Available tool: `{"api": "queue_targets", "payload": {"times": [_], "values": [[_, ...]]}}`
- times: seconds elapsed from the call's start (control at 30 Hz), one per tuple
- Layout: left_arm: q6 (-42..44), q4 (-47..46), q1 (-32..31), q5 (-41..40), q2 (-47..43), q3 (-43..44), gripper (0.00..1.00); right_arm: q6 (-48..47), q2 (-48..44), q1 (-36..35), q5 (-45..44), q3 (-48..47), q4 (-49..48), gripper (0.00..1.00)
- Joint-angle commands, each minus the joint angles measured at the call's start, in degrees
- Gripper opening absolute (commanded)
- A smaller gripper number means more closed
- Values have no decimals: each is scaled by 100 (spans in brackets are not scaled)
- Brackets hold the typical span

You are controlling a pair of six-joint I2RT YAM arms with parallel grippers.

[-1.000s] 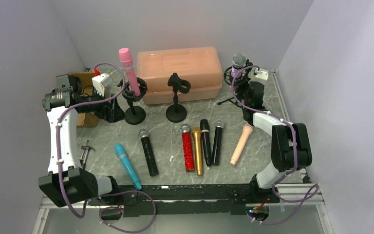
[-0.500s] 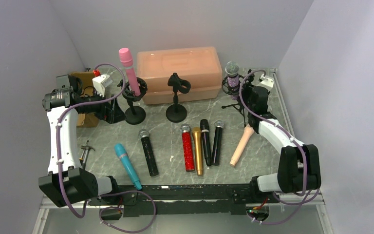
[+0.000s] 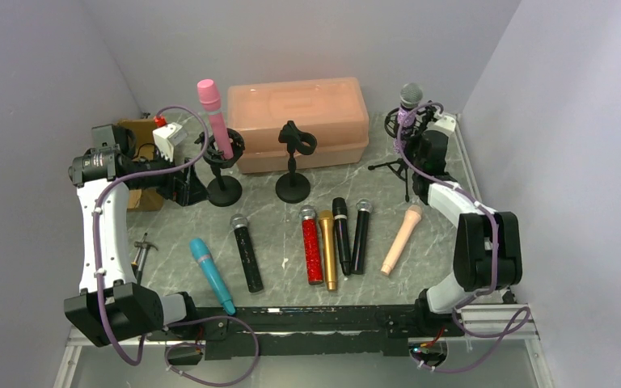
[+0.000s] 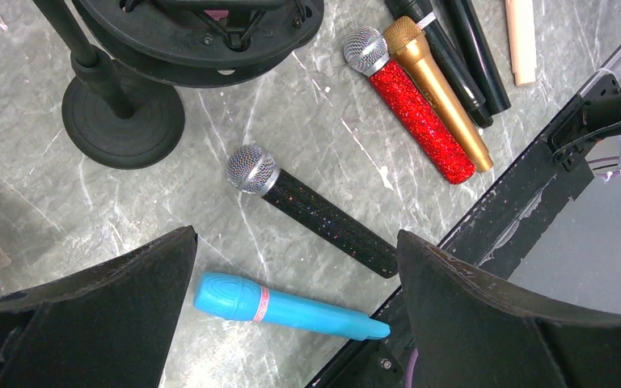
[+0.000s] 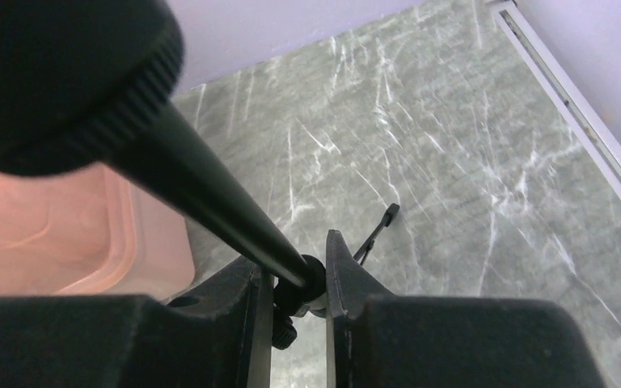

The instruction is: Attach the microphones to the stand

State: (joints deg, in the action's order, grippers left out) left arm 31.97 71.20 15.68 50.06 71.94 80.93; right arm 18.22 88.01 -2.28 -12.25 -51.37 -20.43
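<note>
1. Closed narrow with the right gripper (image 5: 299, 279) on the thin pole (image 5: 210, 190) of the tripod stand (image 3: 394, 167), at the back right of the table (image 3: 283, 222). Carries the purple glitter microphone (image 3: 409, 100) upright on top. Likely to tip or drag if pulled sideways, being light and top-heavy.
2. Could slide along the smooth round pole, pinched only at the fingertips. Might then swing against the peach box (image 3: 299, 121) nearby.
3. Cannot tell from these views how firmly seated in the holder. May fall out if shaken.
4. Spread wide and holding nothing with the left gripper (image 4: 295, 236), above the teal microphone (image 4: 283, 307) and a black microphone (image 4: 323, 222), near the left stand (image 3: 223, 190) with the pink microphone (image 3: 213, 113). Could knock that stand if lowered carelessly.
5. Lying flat on the table, well apart from any holder: the red glitter microphone (image 3: 311, 246), the gold microphone (image 3: 328, 250), the peach microphone (image 3: 400, 240), and more black ones. May roll away under a poor pinch, being round.
6. Only one empty middle stand (image 3: 293, 153) to see. Probably too few places for all.
</note>
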Motion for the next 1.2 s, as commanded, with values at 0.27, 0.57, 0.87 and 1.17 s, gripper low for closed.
{"api": "queue_targets", "payload": {"times": [0.27, 0.57, 0.87, 1.17], "values": [[64, -18, 31, 22, 146, 259, 99, -512, 1545, 0, 241, -1452, -512, 0], [20, -23, 26, -32, 162, 322, 99, 116, 1598, -2, 727, -1570, 268, 20], [31, -21, 31, -30, 101, 287, 99, 245, 1136, 0, 974, -1397, 1117, 60], [60, -21, 27, -42, 127, 266, 99, 451, 1118, 201, 1562, -1766, 2334, 67]]}}
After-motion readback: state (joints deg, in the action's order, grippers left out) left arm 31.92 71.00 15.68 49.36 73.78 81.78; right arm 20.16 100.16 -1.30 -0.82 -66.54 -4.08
